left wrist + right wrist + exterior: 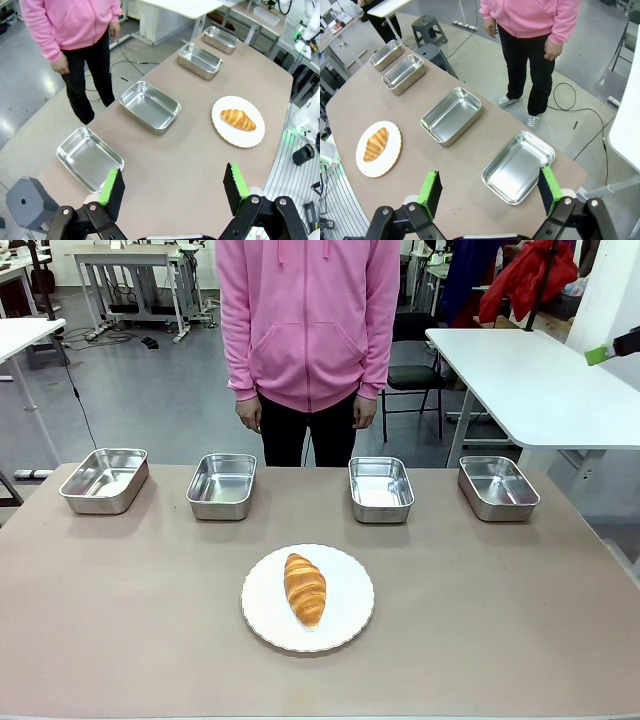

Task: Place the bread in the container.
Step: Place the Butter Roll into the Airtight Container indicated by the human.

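The left pincer (172, 175) and right pincer (489, 175) hang wide open, holding nothing. Between them, the bread (305, 588) lies on a white plate (352, 592), its long way pointing toward the person (308, 320). Four empty trays (220, 508) sit behind.

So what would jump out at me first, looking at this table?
Most likely the golden croissant, lying on a white plate near the middle of the table. Behind it, four steel trays stand in a row along the far edge, and all look empty. A person in a pink hoodie stands just beyond them.
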You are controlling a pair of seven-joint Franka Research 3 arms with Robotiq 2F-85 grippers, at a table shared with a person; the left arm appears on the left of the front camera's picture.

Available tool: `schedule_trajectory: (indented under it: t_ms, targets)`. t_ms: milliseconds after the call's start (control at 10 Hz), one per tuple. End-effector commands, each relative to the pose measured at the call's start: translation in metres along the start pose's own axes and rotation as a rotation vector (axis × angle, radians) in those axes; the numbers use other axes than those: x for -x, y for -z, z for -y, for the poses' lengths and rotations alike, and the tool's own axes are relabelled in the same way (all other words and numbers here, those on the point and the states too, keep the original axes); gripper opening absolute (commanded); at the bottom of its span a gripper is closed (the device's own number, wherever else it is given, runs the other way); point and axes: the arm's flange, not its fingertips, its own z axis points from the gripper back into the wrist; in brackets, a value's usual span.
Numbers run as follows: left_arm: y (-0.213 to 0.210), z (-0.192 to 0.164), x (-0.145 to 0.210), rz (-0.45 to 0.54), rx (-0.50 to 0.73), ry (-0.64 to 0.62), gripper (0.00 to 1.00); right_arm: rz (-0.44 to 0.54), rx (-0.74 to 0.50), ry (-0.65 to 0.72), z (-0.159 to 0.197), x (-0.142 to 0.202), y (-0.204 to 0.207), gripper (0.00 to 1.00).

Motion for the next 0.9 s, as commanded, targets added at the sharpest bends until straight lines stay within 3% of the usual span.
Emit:
schedule_trajectory:
  t_ms: [0, 800]
  targets:
    - [-0.0015, 0.0001, -0.0001, 0.006, 0.009, 0.001, 1.00, 0.009, -0.003, -0.003, -0.0011, -0.0009, 0.0002, 1.00]
    - [-0.0015, 0.0001, -0.0001, 0.006, 0.009, 0.001, 1.00, 0.009, -0.003, -0.003, -0.0011, -0.0009, 0.0002, 1.00]
